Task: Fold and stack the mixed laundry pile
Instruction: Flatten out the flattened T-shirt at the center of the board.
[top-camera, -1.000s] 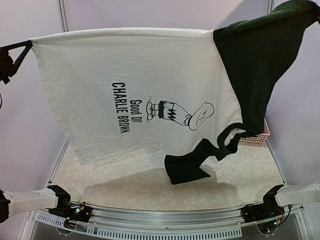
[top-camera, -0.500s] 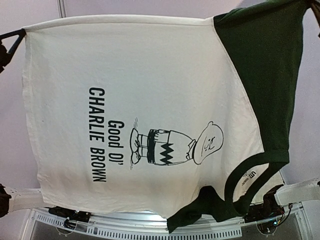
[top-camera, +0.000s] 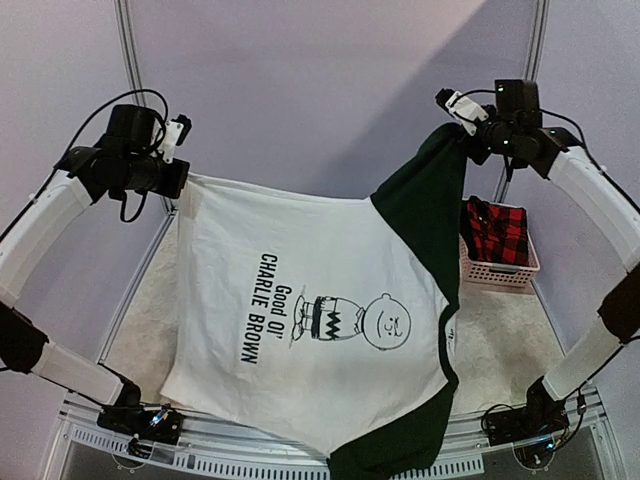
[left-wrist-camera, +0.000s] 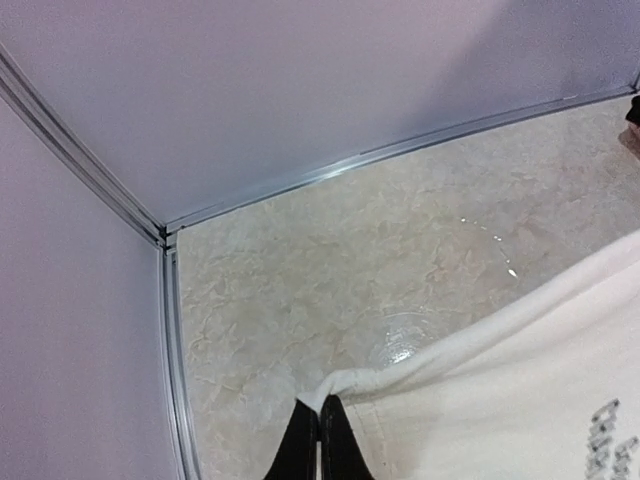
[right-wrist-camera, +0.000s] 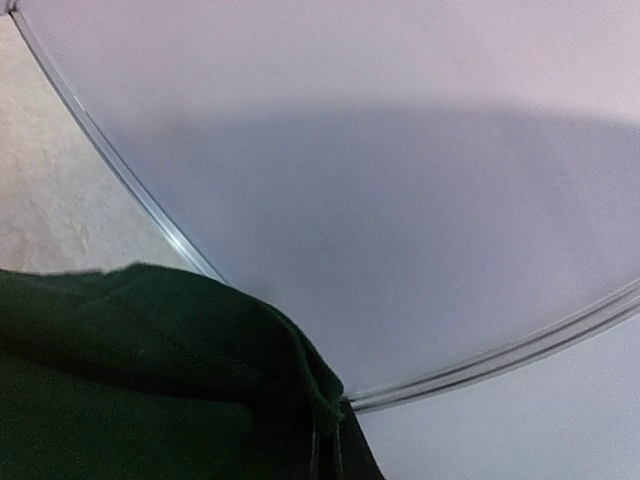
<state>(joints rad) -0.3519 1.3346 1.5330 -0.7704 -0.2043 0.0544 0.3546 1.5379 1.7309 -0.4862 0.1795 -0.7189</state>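
Note:
A white T-shirt (top-camera: 300, 260) with dark green sleeves (top-camera: 425, 210) and a Charlie Brown print hangs spread out above the table, held between both grippers. My left gripper (top-camera: 182, 180) is shut on a white corner of the shirt; the left wrist view shows the cloth (left-wrist-camera: 500, 400) pinched at the gripper (left-wrist-camera: 318, 418). My right gripper (top-camera: 468, 128) is shut on the green sleeve's edge (right-wrist-camera: 150, 370), which bunches over the gripper (right-wrist-camera: 326, 430). A red-and-black checked shirt (top-camera: 497, 232) lies folded in the pink basket (top-camera: 500, 272).
The pale marbled table (top-camera: 500, 330) lies under the hanging shirt, whose green lower end (top-camera: 385, 462) drapes over the near rail. Enclosure walls with metal rails (top-camera: 125, 50) stand behind and at both sides. The pink basket sits at the table's right edge.
The shirt was up close to the camera and filled the view. Now both arms have carried it lower and farther back, and the basket with the checked shirt shows.

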